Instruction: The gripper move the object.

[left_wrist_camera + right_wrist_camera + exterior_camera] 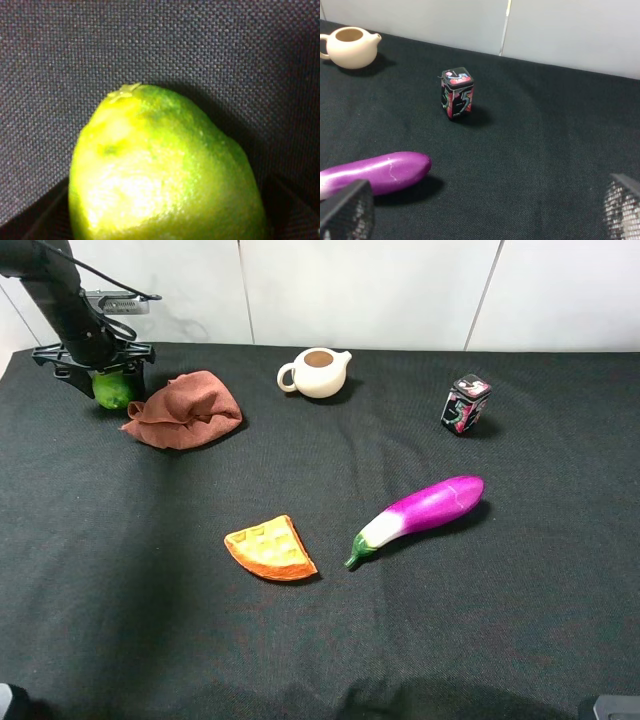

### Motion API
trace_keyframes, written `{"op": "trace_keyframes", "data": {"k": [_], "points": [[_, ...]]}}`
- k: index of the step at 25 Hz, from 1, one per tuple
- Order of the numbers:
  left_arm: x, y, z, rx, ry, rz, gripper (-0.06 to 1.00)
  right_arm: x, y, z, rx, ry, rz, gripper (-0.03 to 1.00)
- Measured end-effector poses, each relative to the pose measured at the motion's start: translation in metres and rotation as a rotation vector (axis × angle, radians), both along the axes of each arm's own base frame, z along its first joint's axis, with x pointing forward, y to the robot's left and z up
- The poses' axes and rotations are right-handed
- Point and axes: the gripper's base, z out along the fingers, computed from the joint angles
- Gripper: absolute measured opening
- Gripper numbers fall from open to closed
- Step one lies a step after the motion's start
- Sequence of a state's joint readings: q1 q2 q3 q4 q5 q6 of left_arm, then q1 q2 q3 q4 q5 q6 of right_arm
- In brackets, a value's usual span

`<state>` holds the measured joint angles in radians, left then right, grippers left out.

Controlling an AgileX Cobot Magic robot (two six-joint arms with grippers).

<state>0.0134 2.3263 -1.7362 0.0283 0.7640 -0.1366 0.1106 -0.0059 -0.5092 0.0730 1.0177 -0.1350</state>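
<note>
The green lime (113,390) sits at the far back left of the black cloth table, right beside a crumpled brown cloth (185,410). My left gripper (103,376) is down over it, with a dark jaw on either side. In the left wrist view the lime (165,180) fills the frame and a dark finger (42,217) shows close against its side. The gripper looks closed on the lime, which is at table level. My right gripper (480,212) is open and empty, with its mesh fingertips (347,210) wide apart, raised at the front right.
A cream teapot (318,372) stands at the back centre. A small patterned tin (465,403) is at the back right. A purple eggplant (425,512) and an orange waffle wedge (270,549) lie mid-table. A white wall runs behind the table.
</note>
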Motion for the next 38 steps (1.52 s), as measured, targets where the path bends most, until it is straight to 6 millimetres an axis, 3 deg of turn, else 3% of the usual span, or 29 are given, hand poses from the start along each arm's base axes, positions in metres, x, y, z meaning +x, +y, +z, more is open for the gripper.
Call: {"op": "trace_keyframes", "data": {"k": [12, 18, 24, 34, 38], "points": [[-0.001, -0.001, 0.0, -0.018, 0.008, 0.01, 0.79, 0.0, 0.0, 0.0, 0.001, 0.0, 0.001, 0.69], [-0.001, -0.001, 0.0, -0.015, 0.009, -0.005, 0.95, 0.0, 0.0, 0.0, 0.002, 0.0, 0.001, 0.69], [0.0, -0.001, 0.001, -0.006, 0.007, -0.032, 0.99, 0.0, 0.0, 0.0, 0.002, 0.0, 0.001, 0.69], [0.005, -0.001, 0.027, -0.006, 0.013, -0.032, 0.99, 0.0, 0.0, 0.0, 0.002, 0.0, 0.001, 0.69], [0.004, -0.002, 0.049, -0.005, -0.029, -0.033, 0.99, 0.0, 0.0, 0.0, 0.002, 0.0, 0.001, 0.69]]}}
